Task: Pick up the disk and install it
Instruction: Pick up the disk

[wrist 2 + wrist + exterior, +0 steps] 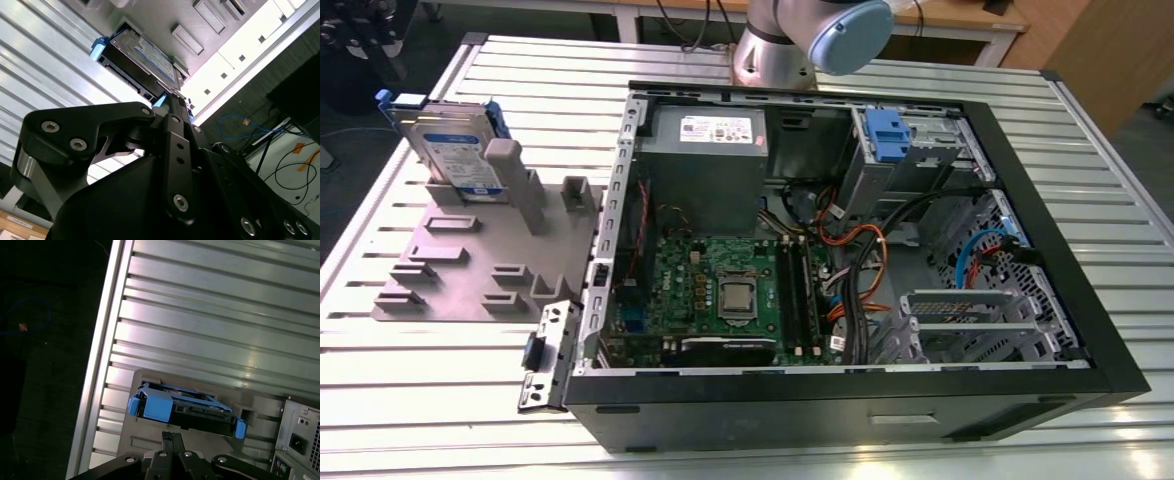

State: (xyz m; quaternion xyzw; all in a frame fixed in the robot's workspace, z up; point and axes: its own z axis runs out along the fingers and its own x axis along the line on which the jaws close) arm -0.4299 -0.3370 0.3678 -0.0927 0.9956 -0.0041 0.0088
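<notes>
The disk (454,140) stands on edge in a grey slotted fixture (467,260) on the ribbed tabletop (427,400), at the exterior view's left, beside the open computer case (854,410). It is a flat silver metal body with a white-and-blue label and a blue plastic bracket round its edges. In the first wrist view, the end effector (172,436) has its fingers pressed together, holding nothing, close to the disk (185,407); contact cannot be determined.

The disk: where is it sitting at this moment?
The disk stands on edge in the grey fixture at the exterior view's left, beside the open computer case, not inside it.
</notes>
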